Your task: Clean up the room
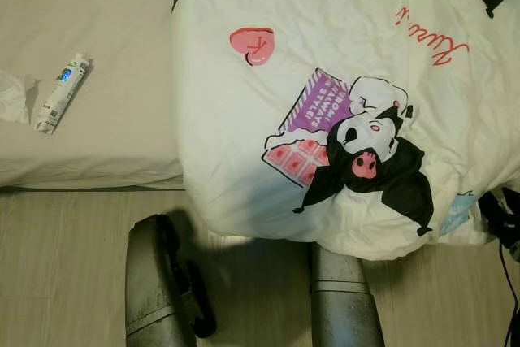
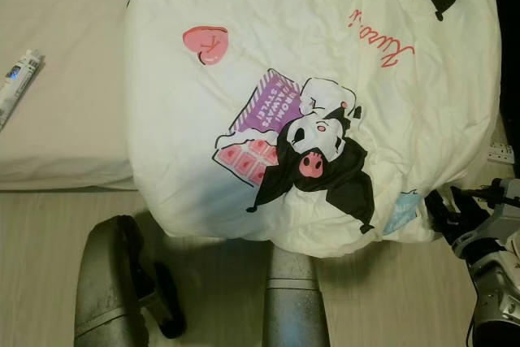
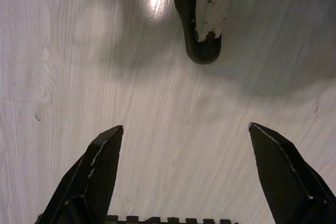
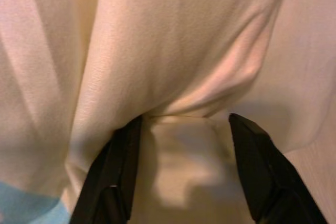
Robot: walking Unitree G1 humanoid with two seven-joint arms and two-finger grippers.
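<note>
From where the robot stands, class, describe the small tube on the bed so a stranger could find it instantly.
Start at the bed's bare beige sheet, to the robot's left of the cartoon-print duvet. The white tube with a blue label lies there, slim and rigid beside a crumpled tissue.

**Left arm hanging, right gripper at the cloth**

The left arm is hanging low, its left gripper pointing down with both black fingers standing wide apart and holding nothing. The right arm is reaching in from the right side, its right gripper straddling a fold of white fabric, fingers spread on either side.
</note>
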